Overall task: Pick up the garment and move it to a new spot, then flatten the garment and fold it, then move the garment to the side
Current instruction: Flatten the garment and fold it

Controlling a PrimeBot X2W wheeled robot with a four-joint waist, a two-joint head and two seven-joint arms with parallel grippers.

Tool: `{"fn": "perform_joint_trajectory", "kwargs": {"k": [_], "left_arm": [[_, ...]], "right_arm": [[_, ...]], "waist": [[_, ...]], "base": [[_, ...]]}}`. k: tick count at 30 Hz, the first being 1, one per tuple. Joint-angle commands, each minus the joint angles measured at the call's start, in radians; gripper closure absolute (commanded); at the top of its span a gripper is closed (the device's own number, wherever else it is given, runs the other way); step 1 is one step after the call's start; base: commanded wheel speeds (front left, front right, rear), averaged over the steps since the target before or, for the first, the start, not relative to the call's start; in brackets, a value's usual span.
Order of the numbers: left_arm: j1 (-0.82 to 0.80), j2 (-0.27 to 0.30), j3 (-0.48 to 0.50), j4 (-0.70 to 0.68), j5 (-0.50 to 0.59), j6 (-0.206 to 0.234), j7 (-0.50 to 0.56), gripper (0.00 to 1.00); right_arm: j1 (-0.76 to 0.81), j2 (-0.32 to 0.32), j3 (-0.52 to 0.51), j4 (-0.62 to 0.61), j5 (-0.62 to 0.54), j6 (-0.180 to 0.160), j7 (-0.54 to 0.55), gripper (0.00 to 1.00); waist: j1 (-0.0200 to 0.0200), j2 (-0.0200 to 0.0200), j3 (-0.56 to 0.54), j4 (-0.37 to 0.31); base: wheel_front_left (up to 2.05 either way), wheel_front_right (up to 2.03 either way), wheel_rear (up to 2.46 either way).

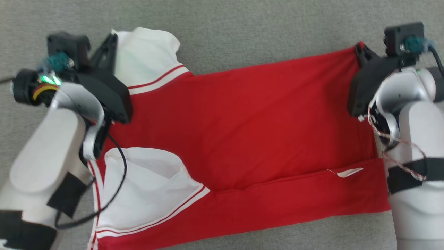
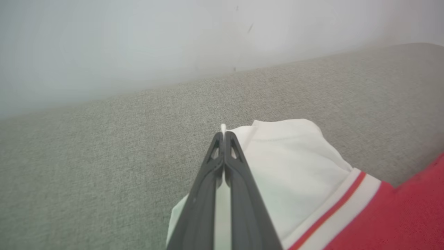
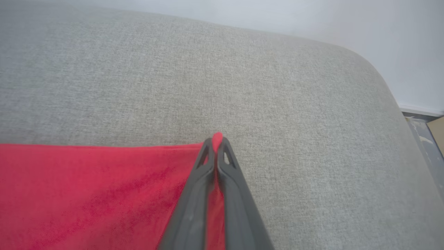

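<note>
The garment [image 1: 242, 121] is a red shirt with white sleeves and red-and-white trim, spread across the grey cushion with its near long edge folded over. My left gripper [image 1: 112, 38] is shut on the far white sleeve [image 2: 295, 156]; white cloth pokes out between the tips of the left gripper [image 2: 223, 133]. At the far right corner of the red hem [image 3: 104, 187] my right gripper [image 1: 360, 48] is shut on the cloth, and a red tip sticks out past the right gripper [image 3: 217, 140]. The near white sleeve [image 1: 145, 187] lies flat by my left forearm.
The grey upholstered surface [image 1: 242, 31] stretches beyond the garment. A pale wall [image 2: 138, 41] rises behind its far edge. The cushion rounds off at the right edge [image 3: 388, 90], with a strip of floor [image 3: 426, 135] past it. A small white label [image 1: 348, 172] lies on the folded red edge.
</note>
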Motion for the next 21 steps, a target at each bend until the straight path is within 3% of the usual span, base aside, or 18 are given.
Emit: {"fn": "perform_joint_trajectory", "kwargs": {"k": [1, 13, 21], "left_arm": [[0.05, -0.012, -0.002, -0.026, 0.002, 0.008, -0.034, 1.0], [0.366, -0.025, 0.012, -0.306, -0.057, 0.062, -0.189, 1.0], [0.585, -0.028, -0.012, -0.452, -0.096, 0.104, -0.21, 1.0]], "right_arm": [[0.057, 0.014, -0.025, -0.032, -0.024, -0.002, -0.04, 1.0], [0.307, 0.046, -0.1, -0.183, -0.079, -0.002, -0.17, 1.0], [0.425, 0.029, -0.151, -0.199, -0.071, -0.002, -0.125, 1.0]], "waist": [[0.0, -0.0001, -0.039, 0.039], [0.0, -0.0001, -0.145, 0.108], [0.0, -0.0001, -0.199, 0.136]], "base": [[0.0, 0.0, 0.0], [0.0, 0.0, 0.0], [0.0, 0.0, 0.0]]}}
